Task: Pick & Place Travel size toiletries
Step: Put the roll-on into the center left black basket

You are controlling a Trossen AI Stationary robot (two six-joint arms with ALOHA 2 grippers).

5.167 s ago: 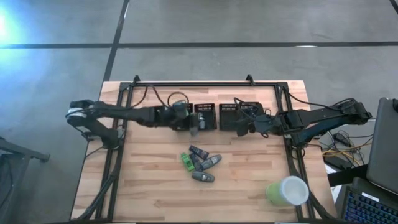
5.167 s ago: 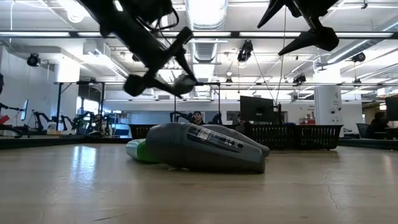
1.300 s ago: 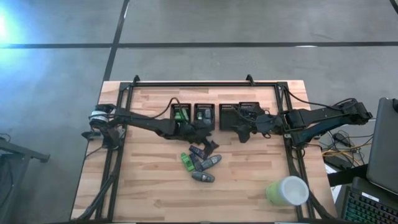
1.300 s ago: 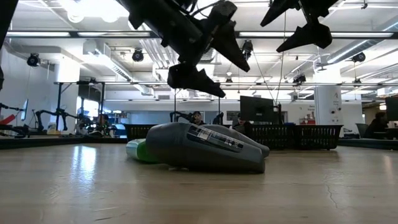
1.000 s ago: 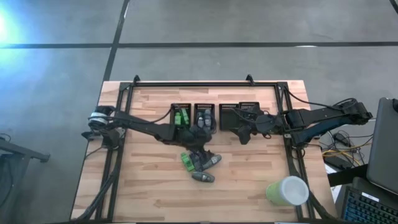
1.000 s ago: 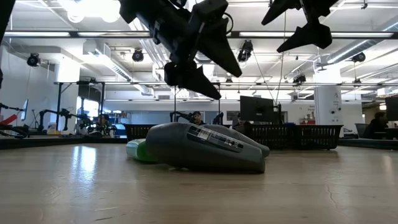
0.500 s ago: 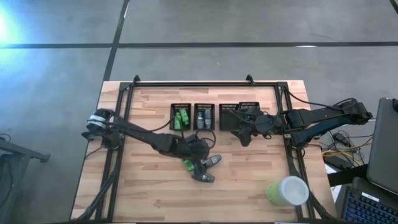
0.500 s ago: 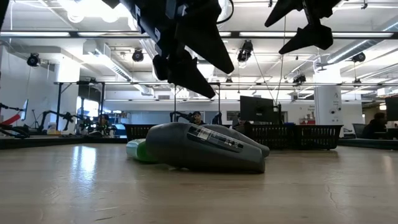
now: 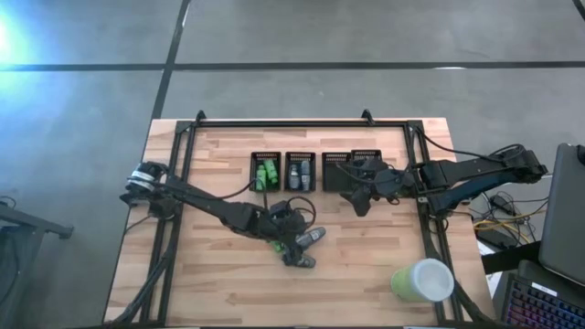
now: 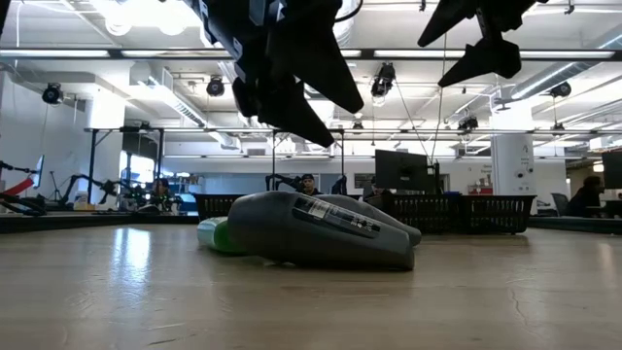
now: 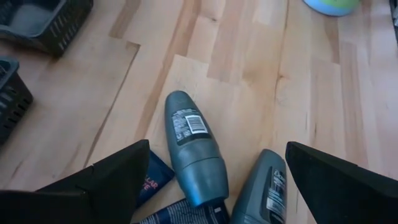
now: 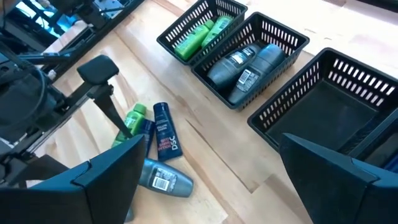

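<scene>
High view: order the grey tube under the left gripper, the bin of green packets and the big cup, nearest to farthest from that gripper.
From the left gripper, open above the pile:
1. Grey tube, just below it at the pile's near edge.
2. Bin of green packets, leftmost in the back row.
3. Big cup, front right corner.

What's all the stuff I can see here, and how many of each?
table: one, pale wood, under everything
bins: four, black mesh, row at the table's back middle
green packets: a few in the leftmost bin, one loose in the pile
grey tubes: at least two in the second bin, two loose in the pile
dark blue tubes: two, in the pile
cup: one, green-white, front right corner
laptop: one, dark, off the right edge
left fingers: dark, open, above the pile
right fingers: dark, open, by the right bins
</scene>
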